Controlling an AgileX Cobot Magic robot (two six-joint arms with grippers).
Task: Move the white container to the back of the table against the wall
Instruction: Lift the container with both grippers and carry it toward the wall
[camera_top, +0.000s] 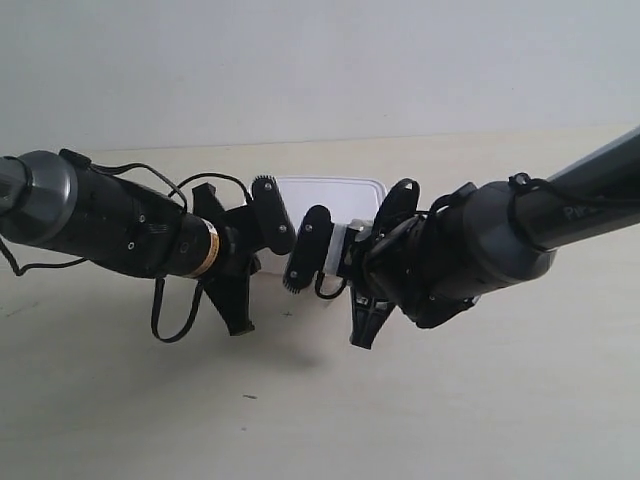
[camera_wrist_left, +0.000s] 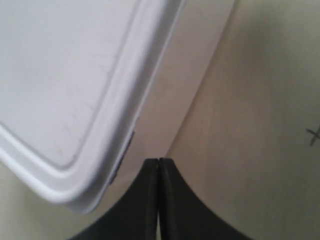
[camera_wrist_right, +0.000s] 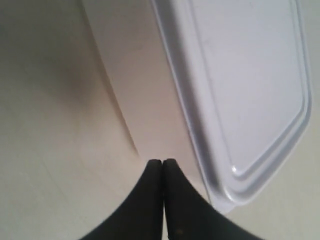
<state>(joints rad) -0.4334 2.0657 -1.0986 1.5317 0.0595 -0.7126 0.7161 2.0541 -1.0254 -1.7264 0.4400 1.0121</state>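
The white container (camera_top: 335, 196) sits on the table (camera_top: 460, 400), its rimmed lid up, a short way in front of the wall (camera_top: 320, 60). Both arms meet just in front of it and hide its near side. The gripper (camera_top: 270, 215) of the arm at the exterior view's left and the gripper (camera_top: 305, 250) of the arm at the exterior view's right are side by side. In the left wrist view the left gripper (camera_wrist_left: 158, 161) is shut and empty, its tips by the white container (camera_wrist_left: 65, 90). The right gripper (camera_wrist_right: 163, 161) is likewise shut beside the white container (camera_wrist_right: 240, 85).
A strip of bare table (camera_top: 150, 160) separates the container from the wall. Dark cables (camera_top: 170, 320) hang from the arm at the exterior view's left. The arms cast a shadow (camera_top: 300, 350) on the table. A few tiny dark specks (camera_top: 248, 396) mark the surface.
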